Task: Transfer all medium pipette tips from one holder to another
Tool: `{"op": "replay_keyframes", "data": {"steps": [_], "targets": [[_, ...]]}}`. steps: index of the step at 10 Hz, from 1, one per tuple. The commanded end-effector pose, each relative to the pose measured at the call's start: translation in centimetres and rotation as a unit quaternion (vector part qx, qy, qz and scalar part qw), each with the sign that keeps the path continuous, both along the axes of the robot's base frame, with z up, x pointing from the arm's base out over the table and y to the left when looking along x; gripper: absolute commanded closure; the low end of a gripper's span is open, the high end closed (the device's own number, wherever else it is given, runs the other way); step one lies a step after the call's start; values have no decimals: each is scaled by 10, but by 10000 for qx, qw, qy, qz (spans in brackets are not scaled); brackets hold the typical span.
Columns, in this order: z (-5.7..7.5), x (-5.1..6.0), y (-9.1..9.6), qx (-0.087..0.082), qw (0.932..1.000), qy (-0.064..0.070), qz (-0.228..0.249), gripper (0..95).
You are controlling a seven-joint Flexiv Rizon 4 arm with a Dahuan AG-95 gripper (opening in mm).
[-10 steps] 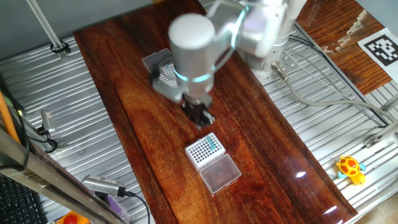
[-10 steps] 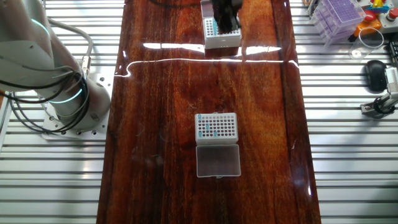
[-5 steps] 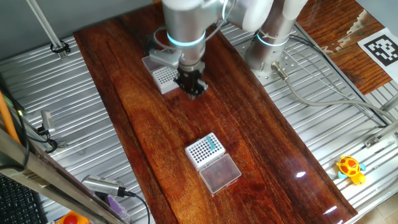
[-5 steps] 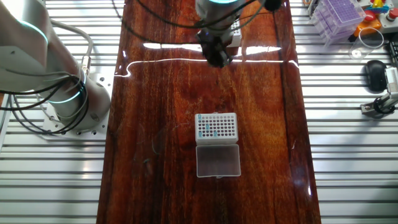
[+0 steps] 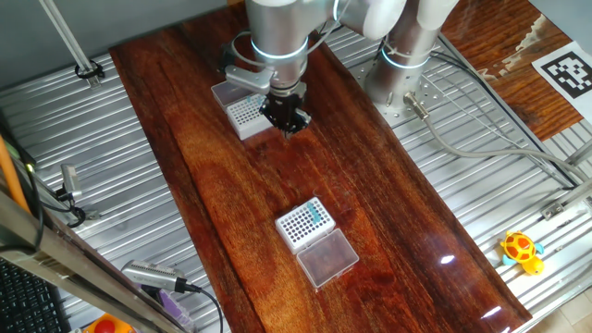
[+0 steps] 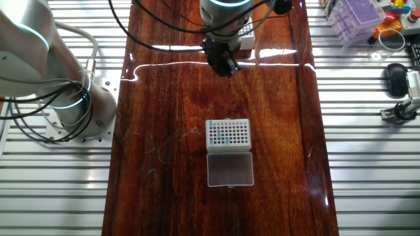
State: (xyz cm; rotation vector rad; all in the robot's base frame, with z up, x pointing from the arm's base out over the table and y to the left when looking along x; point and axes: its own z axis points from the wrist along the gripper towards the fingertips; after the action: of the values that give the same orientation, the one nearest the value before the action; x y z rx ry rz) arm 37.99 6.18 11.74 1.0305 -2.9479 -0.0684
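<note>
A white near rack (image 5: 303, 223) stands mid-table with several teal-blue medium pipette tips (image 5: 319, 215) in one corner; its clear lid (image 5: 328, 257) lies open beside it. It also shows in the other fixed view (image 6: 228, 133), with the tips (image 6: 223, 137). A second white rack (image 5: 243, 113) stands at the far end, partly hidden by the arm in the other fixed view (image 6: 245, 40). My gripper (image 5: 285, 117) hangs low just beside this far rack, towards the table's middle (image 6: 223, 63). Its jaws are dark and small; I cannot tell whether they hold a tip.
The arm's base (image 6: 72, 111) stands on the slatted metal beside the wooden table (image 6: 164, 164), with cables around it. A purple tip box (image 6: 354, 16) and a mouse (image 6: 394, 77) lie off the other side. A yellow toy (image 5: 521, 248) and a printed marker (image 5: 564, 72) lie off the table.
The arm was swinging fast a second ago. Over the last half second the gripper has only shifted slightly beside the far rack. The racks have not moved.
</note>
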Motion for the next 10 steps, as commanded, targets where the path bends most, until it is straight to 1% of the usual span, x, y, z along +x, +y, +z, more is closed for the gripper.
{"op": "replay_keyframes", "data": {"steps": [1,2,3,4,5,6,7,8,10], "targets": [[0,-1,0,181,9997,-51,-157,950],[0,-1,0,251,9985,-58,-492,950],[0,-1,0,233,9957,-75,-891,950],[0,-1,0,203,9940,-41,-1075,950],[0,-1,0,210,9931,-37,-1157,950],[0,-1,0,162,9933,-8,-1147,950],[-1,0,-9,181,9947,-14,-1010,950],[-3,2,-26,225,9961,-23,-853,950],[-10,4,-81,299,9987,-50,-411,950]]}}
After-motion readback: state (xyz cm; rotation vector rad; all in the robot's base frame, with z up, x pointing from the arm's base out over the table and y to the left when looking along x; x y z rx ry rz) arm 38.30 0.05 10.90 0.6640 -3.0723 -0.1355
